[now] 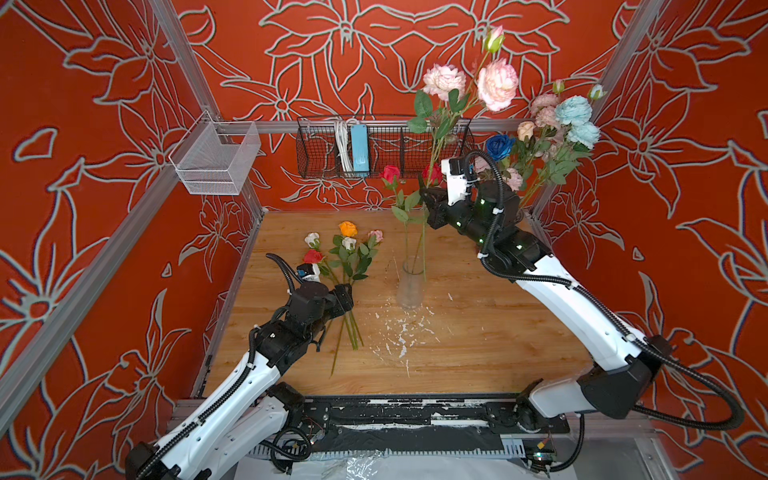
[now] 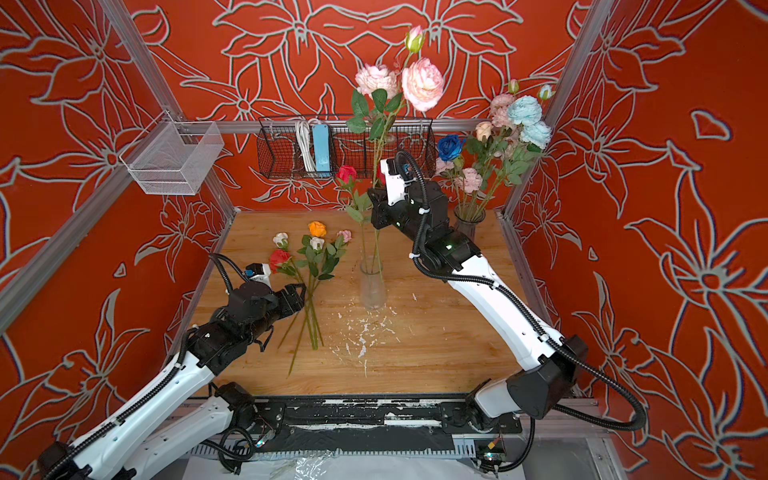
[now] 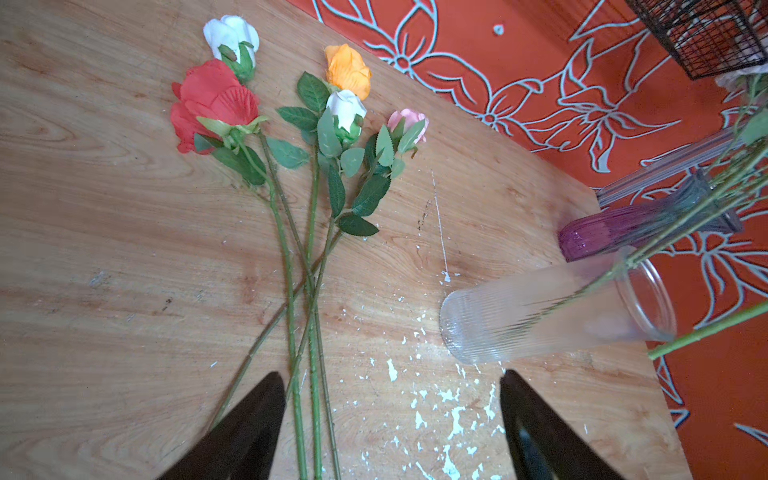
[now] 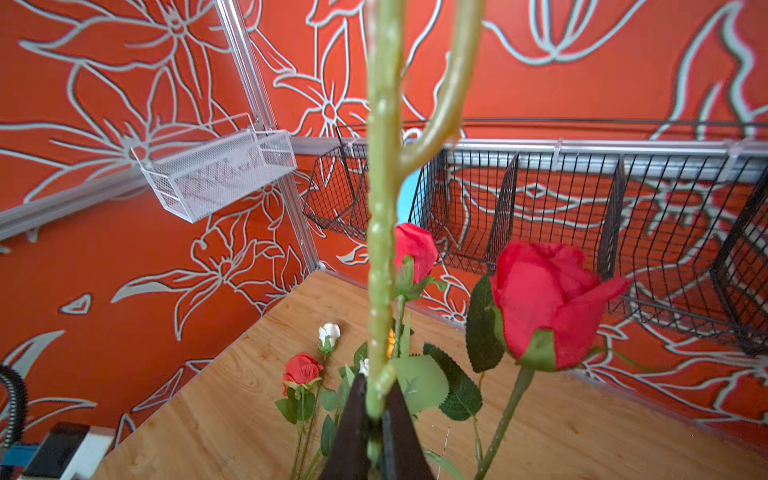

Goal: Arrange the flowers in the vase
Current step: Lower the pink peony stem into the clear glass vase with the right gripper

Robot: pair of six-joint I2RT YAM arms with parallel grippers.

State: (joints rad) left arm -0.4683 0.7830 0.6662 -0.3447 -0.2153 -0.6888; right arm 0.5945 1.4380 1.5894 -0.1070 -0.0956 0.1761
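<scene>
Right gripper (image 4: 376, 384) pinched tight on the peony stem (image 4: 380, 208), held above the vase (image 1: 410, 286) mid-table. Its blooms (image 1: 496, 83) are up high against the far wall. The stem's cut end (image 3: 665, 347) looks just outside the vase rim. Two red roses (image 1: 390, 172) stand in the vase. Left gripper (image 3: 392, 376) spread wide over the near stem ends of the loose roses (image 1: 347, 253), which lie left of the vase. Other flowers (image 1: 552, 124) sit in the purple vase (image 2: 468, 220), far right.

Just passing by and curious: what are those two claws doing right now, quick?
Left gripper: open, nothing held, above the loose flowers.
Right gripper: closed on a pink flower's stem.
</scene>
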